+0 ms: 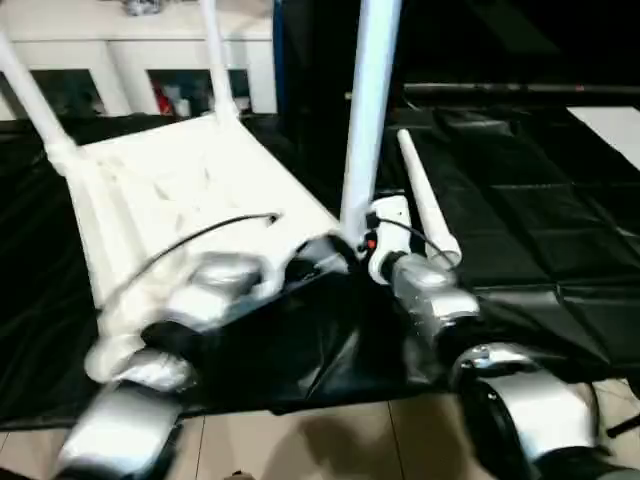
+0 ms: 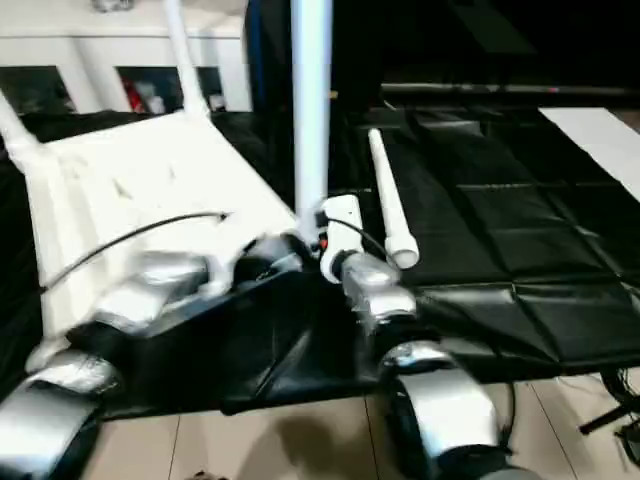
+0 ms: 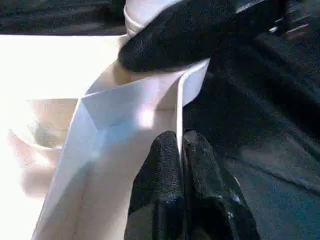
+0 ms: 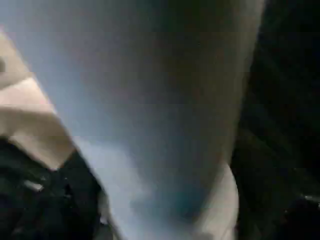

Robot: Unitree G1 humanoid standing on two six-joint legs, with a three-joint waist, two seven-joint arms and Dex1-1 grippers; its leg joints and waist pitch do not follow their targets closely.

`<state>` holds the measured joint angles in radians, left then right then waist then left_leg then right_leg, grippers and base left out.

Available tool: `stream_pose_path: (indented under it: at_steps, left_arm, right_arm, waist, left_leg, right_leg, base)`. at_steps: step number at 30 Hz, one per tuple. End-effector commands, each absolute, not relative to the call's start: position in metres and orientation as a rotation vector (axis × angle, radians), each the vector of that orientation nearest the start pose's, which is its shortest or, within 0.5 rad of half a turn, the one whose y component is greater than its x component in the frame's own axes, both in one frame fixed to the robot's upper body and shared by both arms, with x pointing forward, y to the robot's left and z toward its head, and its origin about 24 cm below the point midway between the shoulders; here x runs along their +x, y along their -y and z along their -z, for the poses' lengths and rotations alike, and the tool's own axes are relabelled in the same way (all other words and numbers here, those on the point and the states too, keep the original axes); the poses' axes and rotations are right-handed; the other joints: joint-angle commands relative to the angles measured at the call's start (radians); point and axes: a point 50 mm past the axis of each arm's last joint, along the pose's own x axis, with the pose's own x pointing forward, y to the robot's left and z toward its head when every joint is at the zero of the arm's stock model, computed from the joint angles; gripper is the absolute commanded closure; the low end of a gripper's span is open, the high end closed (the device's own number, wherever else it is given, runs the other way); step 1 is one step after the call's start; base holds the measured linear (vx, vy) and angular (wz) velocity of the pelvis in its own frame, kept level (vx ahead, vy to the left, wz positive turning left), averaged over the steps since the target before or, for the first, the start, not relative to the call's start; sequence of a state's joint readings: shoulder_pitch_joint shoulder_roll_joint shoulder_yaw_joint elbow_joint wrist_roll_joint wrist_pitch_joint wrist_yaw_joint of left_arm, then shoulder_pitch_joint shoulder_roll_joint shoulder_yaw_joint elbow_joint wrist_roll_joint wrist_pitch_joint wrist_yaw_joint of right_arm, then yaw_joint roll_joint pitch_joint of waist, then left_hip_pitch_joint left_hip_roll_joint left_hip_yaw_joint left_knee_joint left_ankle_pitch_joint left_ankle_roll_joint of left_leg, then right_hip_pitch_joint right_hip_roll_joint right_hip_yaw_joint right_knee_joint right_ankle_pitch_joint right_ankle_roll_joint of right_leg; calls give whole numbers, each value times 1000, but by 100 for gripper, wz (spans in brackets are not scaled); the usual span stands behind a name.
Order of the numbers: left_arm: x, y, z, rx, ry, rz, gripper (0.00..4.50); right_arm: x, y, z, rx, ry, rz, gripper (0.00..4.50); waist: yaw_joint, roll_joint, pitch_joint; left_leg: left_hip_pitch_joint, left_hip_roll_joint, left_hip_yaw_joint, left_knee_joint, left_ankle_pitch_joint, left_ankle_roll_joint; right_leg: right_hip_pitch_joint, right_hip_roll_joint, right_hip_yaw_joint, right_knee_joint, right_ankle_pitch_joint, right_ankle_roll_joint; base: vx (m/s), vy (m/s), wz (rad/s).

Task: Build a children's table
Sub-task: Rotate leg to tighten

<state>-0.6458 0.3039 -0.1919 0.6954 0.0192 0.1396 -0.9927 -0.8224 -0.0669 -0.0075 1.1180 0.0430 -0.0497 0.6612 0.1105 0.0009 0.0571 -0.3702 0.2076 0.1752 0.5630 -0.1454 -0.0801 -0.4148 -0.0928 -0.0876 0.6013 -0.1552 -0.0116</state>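
Note:
The children's table's white tabletop (image 1: 170,180) lies upside down on a black mat. Two white legs (image 1: 30,95) (image 1: 215,60) stand in its far corners. A third leg (image 1: 368,110) stands upright at the near right corner. A fourth leg (image 1: 425,200) lies loose on the mat just right of it. My left gripper (image 3: 179,150) is shut on the thin rim of the tabletop (image 3: 125,115) beside that corner. My right gripper (image 1: 365,245) is at the base of the upright leg (image 4: 150,100), with its black tip (image 3: 175,35) against the leg's foot.
The black mat (image 1: 540,230) spreads far to the right. A white cabinet with glass doors (image 1: 130,50) stands behind the tabletop. Tiled floor (image 1: 330,440) runs along the mat's near edge. A black cable (image 1: 200,235) arcs over my left forearm.

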Motion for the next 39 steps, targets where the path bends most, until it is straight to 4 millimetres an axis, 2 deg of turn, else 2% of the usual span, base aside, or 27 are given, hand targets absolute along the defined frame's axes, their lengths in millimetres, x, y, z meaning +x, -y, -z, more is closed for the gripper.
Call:
stream_pose_path:
  at_steps: [1,8,13,20,24,27,28,29,30,31,32,33,34,35,36,37,39]
  left_arm:
    - [330,-130,-54,239,-361,1156,450]
    - [315,-146,-54,238,-383,1246,450]
    - [314,-148,-55,238,-385,1245,450]
    - [313,-149,-56,231,-379,1238,450]
    - [313,-148,-56,221,-377,1230,450]
    - [317,-145,-54,204,-387,1167,450]
    - [321,-142,-53,196,-401,1112,450]
    - [322,-142,-52,196,-402,1107,450]
    - [328,-138,-51,198,-404,1037,450]
    - [332,-135,-50,196,-407,981,450]
    - [346,-127,-47,166,-428,803,450]
    - [346,-127,-47,166,-428,803,450]
    - [354,-116,-45,164,-450,698,450]
    - [354,-116,-45,164,-450,698,450]
    - [357,-110,-46,161,-448,672,450]
    - [359,-104,-47,158,-449,658,450]
    - [361,-94,-49,171,-443,657,450]
  right_arm:
    - [360,97,-46,-66,-306,-853,73]
    - [348,112,-44,-139,-358,-1063,73]
    - [348,113,-45,-135,-354,-1081,73]
    - [345,112,-45,-115,-351,-1109,126]
    - [344,111,-42,-84,-356,-1090,158]
    - [348,113,-38,-55,-352,-943,165]
    - [353,115,-35,-47,-349,-814,166]
    - [354,115,-35,-46,-349,-803,166]
    - [358,118,-32,-20,-359,-664,167]
    - [360,120,-29,4,-374,-569,168]
    - [362,119,-24,58,-400,-407,169]
    - [362,119,-24,58,-400,-407,170]
    - [362,109,-20,130,-417,-315,170]
    - [362,109,-20,130,-417,-315,170]
    - [362,104,-19,159,-425,-291,170]
    - [361,97,-19,182,-431,-280,170]
    - [360,81,-21,187,-426,-319,170]
  waist:
    - [4,-12,-73]
    - [11,-13,-71]
    - [10,-15,-69]
    - [11,-18,-72]
    - [11,-18,-71]
    - [9,-19,-69]
    - [6,-19,-69]
    - [0,-21,-67]
    - [-1,-22,-68]
    - [-4,-21,-65]
    - [-8,-23,-66]
    - [-9,-24,-64]
    - [-3,-22,-68]
    - [-5,-22,-67]
    - [2,-23,-71]
    - [0,-18,-71]
    - [5,-21,-75]
  left_leg:
    - [6,26,2,-58,-256,43]
    - [7,26,4,-57,-264,48]
    - [9,26,3,-60,-283,35]
    - [7,24,4,-56,-245,45]
    - [7,24,4,-57,-248,43]
    - [8,23,3,-58,-259,35]
    - [10,23,2,-60,-268,28]
    - [9,21,0,-63,-273,16]
    - [8,20,-1,-62,-276,12]
    - [14,18,0,-63,-288,1]
    - [18,16,1,-62,-300,-8]
    - [19,13,1,-61,-303,-11]
    - [23,14,0,-59,-309,-8]
    - [22,13,4,-59,-304,-5]
    - [22,14,2,-58,-290,0]
    - [15,12,3,-58,-278,6]
    - [16,13,4,-56,-270,17]
  right_leg:
    - [54,-55,44,-63,-271,-201]
    - [53,-56,46,-64,-282,-205]
    - [51,-56,46,-68,-326,-192]
    - [53,-55,46,-62,-284,-198]
    - [52,-55,46,-64,-296,-193]
    - [51,-57,46,-68,-324,-186]
    - [49,-57,47,-69,-338,-182]
    - [49,-57,47,-71,-356,-175]
    - [52,-58,47,-72,-364,-169]
    - [45,-55,48,-78,-390,-161]
    - [44,-55,49,-80,-413,-153]
    - [42,-54,49,-84,-429,-146]
    - [44,-58,48,-87,-443,-140]
    - [41,-55,50,-89,-437,-137]
    - [43,-56,50,-85,-404,-138]
    - [45,-52,51,-82,-361,-142]
    - [46,-51,50,-77,-317,-153]
  base:
    - [0,0,0]
    - [0,0,0]
    - [0,0,0]
    - [0,0,0]
    - [0,0,0]
    - [0,0,0]
    - [0,0,0]
    - [0,0,0]
    - [0,0,0]
    - [0,0,0]
    - [0,0,0]
    - [0,0,0]
    - [0,0,0]
    - [0,0,0]
    - [0,0,0]
    - [0,0,0]
    - [0,0,0]
